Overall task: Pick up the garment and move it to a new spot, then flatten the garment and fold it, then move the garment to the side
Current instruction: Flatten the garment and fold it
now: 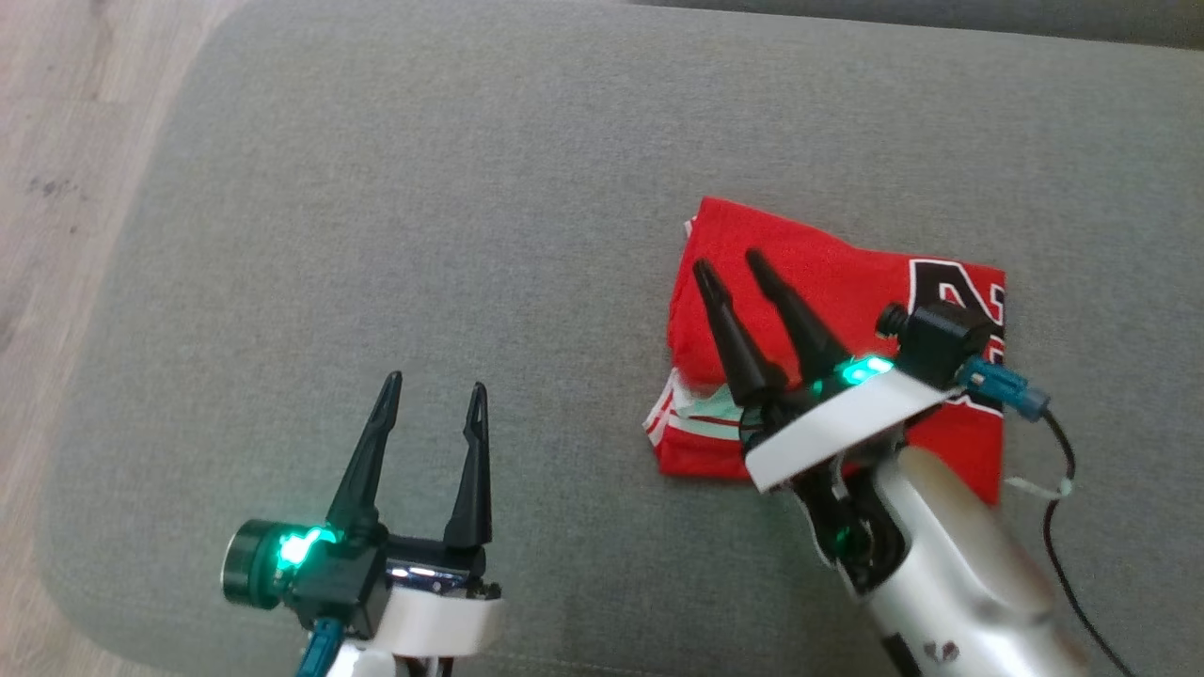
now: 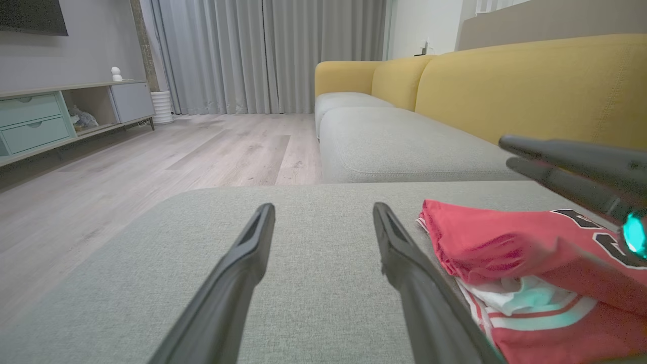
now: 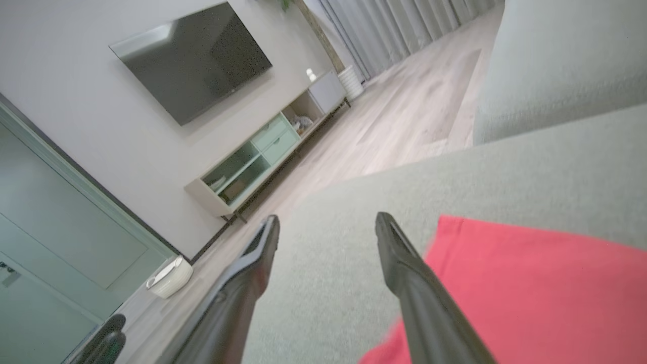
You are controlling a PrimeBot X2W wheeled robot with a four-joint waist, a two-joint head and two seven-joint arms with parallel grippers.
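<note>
Grey cushion [image 1: 470, 188] bears folded red garment [image 1: 847, 259], black lettering [image 1: 941, 279] partly hidden.

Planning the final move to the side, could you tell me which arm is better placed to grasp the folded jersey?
Right. The right gripper hangs over the red jersey, jaws open; the left gripper sits over bare cushion, apart from it.

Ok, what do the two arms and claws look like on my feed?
The left claw and right claw each have two long, tapering black fingers on a black base with a green light and a white band. The right forearm is glossy silver, with a teal plug and thin black cable beside it.
</note>
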